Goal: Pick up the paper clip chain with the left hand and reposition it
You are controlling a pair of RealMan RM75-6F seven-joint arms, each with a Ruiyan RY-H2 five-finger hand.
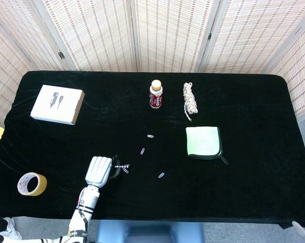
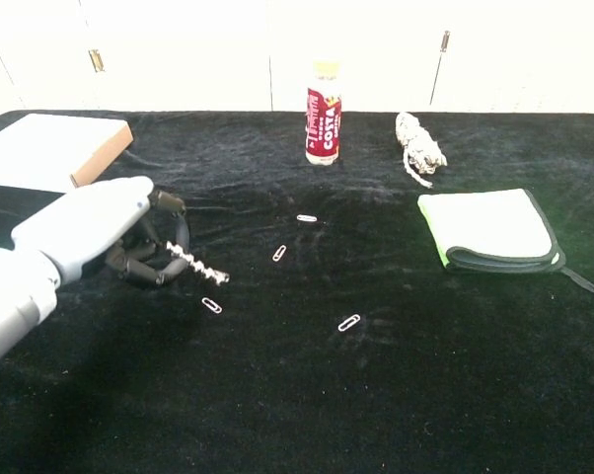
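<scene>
My left hand (image 1: 99, 171) (image 2: 100, 232) is over the front left of the black table, fingers curled around one end of the paper clip chain (image 1: 123, 165) (image 2: 197, 264). The short silvery chain sticks out to the right from the fingers; in the chest view its free end hangs just above a loose clip (image 2: 211, 305). Whether the chain's end touches the cloth I cannot tell. My right hand just shows in the bottom right corner of the head view.
Loose paper clips (image 1: 150, 136) (image 1: 142, 151) (image 1: 161, 175) lie mid-table. A Costa bottle (image 1: 156, 94) and a rope bundle (image 1: 190, 99) stand at the back, a green cloth (image 1: 203, 142) to the right, a white box (image 1: 57, 104) back left, a tape roll (image 1: 31, 183) front left.
</scene>
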